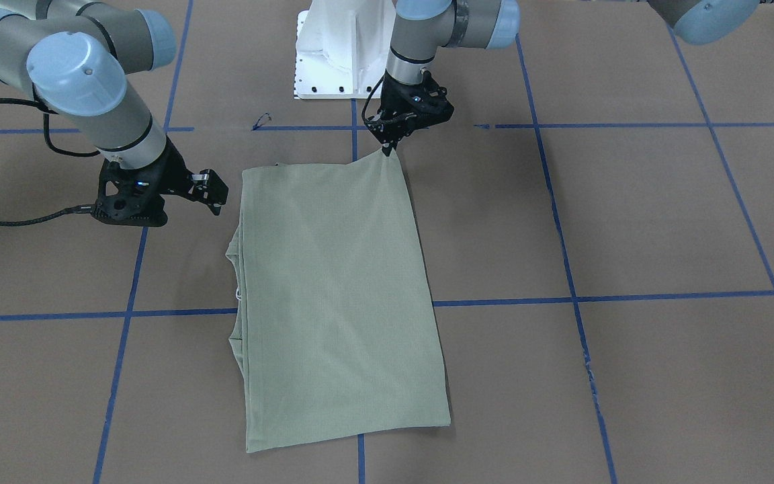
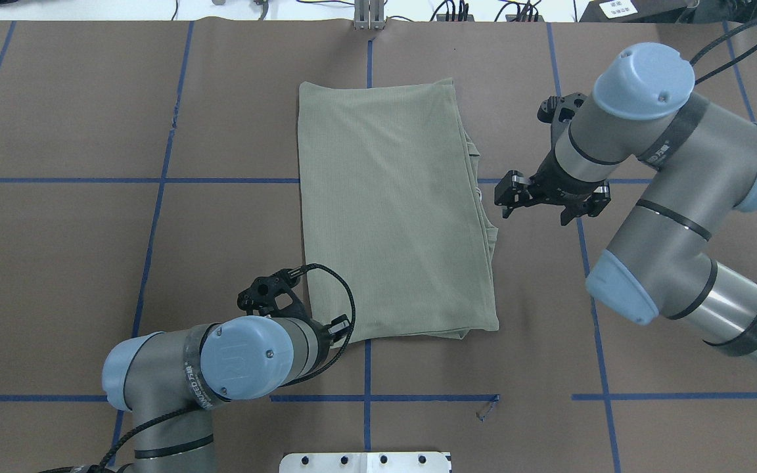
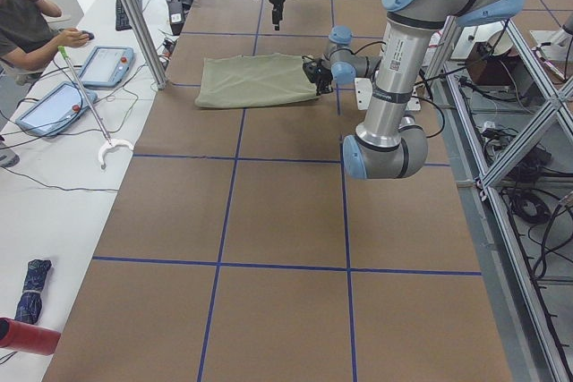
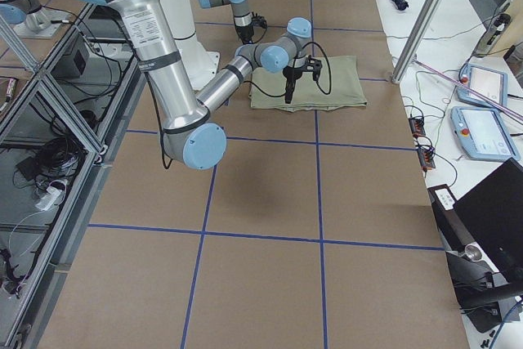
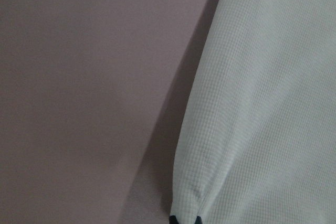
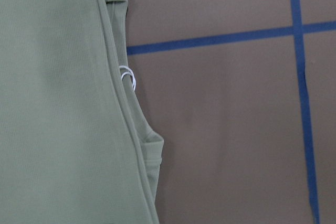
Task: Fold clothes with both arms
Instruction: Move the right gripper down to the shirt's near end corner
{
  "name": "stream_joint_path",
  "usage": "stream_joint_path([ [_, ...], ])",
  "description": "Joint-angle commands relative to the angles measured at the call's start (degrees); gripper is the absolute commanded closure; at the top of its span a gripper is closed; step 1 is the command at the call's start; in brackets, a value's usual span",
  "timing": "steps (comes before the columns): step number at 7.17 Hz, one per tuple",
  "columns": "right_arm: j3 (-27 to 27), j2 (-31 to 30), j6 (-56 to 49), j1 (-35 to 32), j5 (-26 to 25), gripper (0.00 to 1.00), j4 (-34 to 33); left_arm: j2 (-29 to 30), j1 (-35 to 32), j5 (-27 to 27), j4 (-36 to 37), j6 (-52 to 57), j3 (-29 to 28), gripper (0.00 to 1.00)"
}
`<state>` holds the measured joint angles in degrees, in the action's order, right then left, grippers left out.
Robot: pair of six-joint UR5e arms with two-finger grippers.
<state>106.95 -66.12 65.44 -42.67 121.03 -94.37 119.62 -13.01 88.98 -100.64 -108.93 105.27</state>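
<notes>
the pale sage-green ribbed knit shirt (image 1: pixel 340 289) is lying folded into a long rectangle at the middle of the brown worktop (image 1: pixel 629 215), which is crossed by blue tape lines (image 1: pixel 629 296). its corner nearest the robot is being pinched into a peak by the left gripper (image 1: pixel 388 148), jaws closed on the cloth. the right gripper (image 1: pixel 212 195) is being held just beside the opposite long edge, not touching it, jaws parted and empty.

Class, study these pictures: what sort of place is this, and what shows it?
Likely a robotics lab: a left arm and right arm over a blue-taped table, with teach pendants on a side bench.
</notes>
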Motion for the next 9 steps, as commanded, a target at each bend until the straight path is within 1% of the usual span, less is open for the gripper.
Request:
stream_joint_path([
  [1, 1.06, -0.67, 14.1, 7.99, -5.23, 0.0, 3.2, 0.26, 0.0, 0.4, -0.08, 0.3, 0.28, 1.0],
  [2, 1.15, -3.28, 21.15, 10.21, -7.02, 0.0, 10.1, 0.44, 0.0, 1.54, -0.08, 0.21, 0.37, 1.0],
  [3, 1.07, -3.66, 27.66, 12.15, -8.95, 0.0, 11.83, 0.35, 0.0, 1.46, 0.0, 0.3, 1.07, 1.0],
  [4, 0.81, -3.66, 28.59, 13.56, -10.97, 0.0, 11.84, 0.0, -0.09, 1.46, 0.18, 0.3, 2.03, 1.0],
  [7, -2.35, -3.75, 30.08, 18.04, -14.49, 0.0, 12.19, -0.18, -0.52, 1.11, 0.53, 0.65, 2.13, 1.0],
  [9, -2.36, -3.49, 33.95, 20.07, -15.38, 0.0, 12.11, -0.18, -0.53, 1.02, 0.53, 1.0, 2.13, 1.0],
])
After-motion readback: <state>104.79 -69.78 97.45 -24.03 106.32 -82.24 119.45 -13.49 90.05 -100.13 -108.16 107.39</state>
